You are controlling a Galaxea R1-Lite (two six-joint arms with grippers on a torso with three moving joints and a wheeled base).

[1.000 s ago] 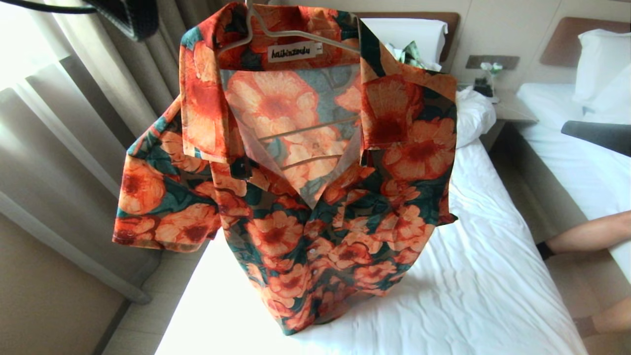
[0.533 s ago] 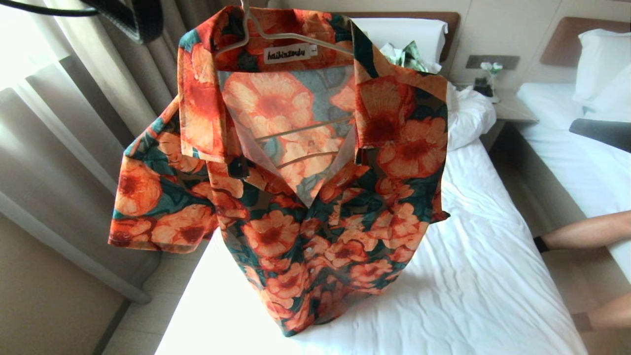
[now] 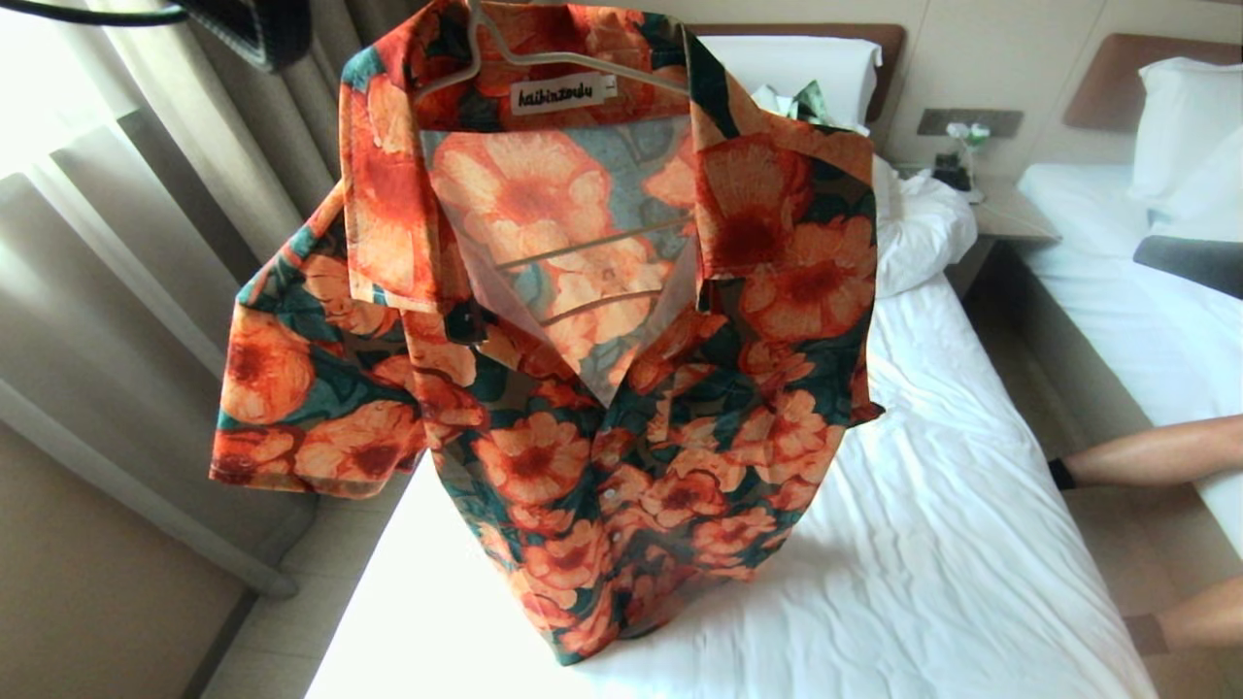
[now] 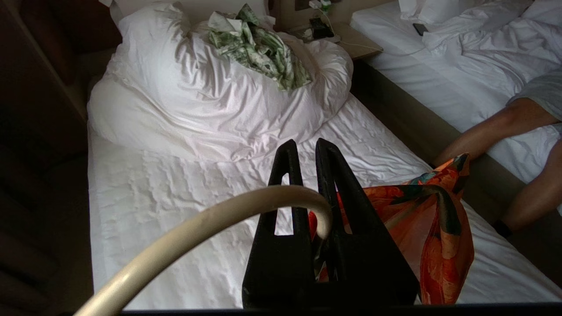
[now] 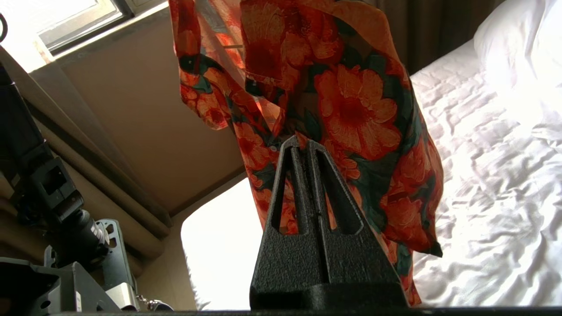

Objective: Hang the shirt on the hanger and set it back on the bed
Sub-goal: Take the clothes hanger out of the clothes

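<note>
While floral shirt [image 3: 573,369] hangs on wire hanger [image 3: 544,63], frame centre above bed [image 3: 932,582]: still being adjusted, set-down pending. Left gripper [image 4: 307,147] clamps hanger hook; right gripper [image 5: 301,142] closed on a fold of the shirt. Next: re-grasp shirt with right gripper.

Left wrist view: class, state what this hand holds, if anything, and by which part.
The left hand is shut on the cream hanger at its curved hook; the floral shirt hangs from it.

Left hand [image 4: 307,147] raised high, fingers nearly closed, right hand [image 5: 300,142] lower, fingers pressed together on a fold of the shirt
</note>
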